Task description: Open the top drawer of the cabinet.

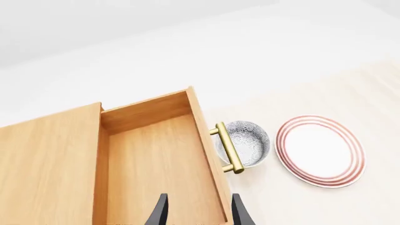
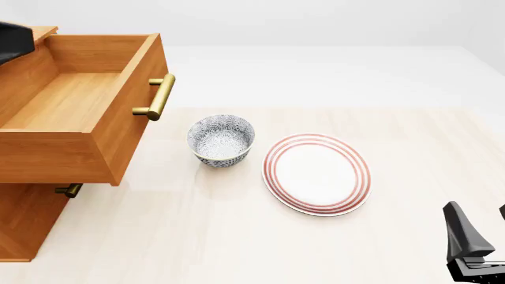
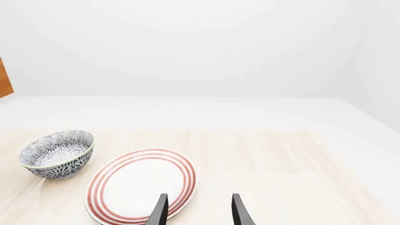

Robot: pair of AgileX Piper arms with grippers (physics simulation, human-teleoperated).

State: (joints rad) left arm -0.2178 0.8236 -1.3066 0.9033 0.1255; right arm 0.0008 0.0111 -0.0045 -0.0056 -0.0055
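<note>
The top drawer [image 2: 75,103] stands pulled far out of the cabinet [image 2: 23,222], its orange-brown box empty and its brass handle [image 2: 161,96] facing the bowl. In the left wrist view the drawer [image 1: 156,159] and its handle [image 1: 229,148] lie below my left gripper [image 1: 198,213], which is open, empty and above the drawer's front part, touching nothing. Only a dark part of the left arm [image 2: 12,41] shows in the front view. My right gripper [image 2: 481,228] is open and empty at the near right, far from the cabinet; it also shows in the right wrist view [image 3: 198,211].
A patterned blue-white bowl [image 2: 222,139] stands just right of the drawer's handle. A white plate with red rings [image 2: 317,173] lies to its right. A lower drawer's brass handle [image 2: 70,190] peeks out under the open drawer.
</note>
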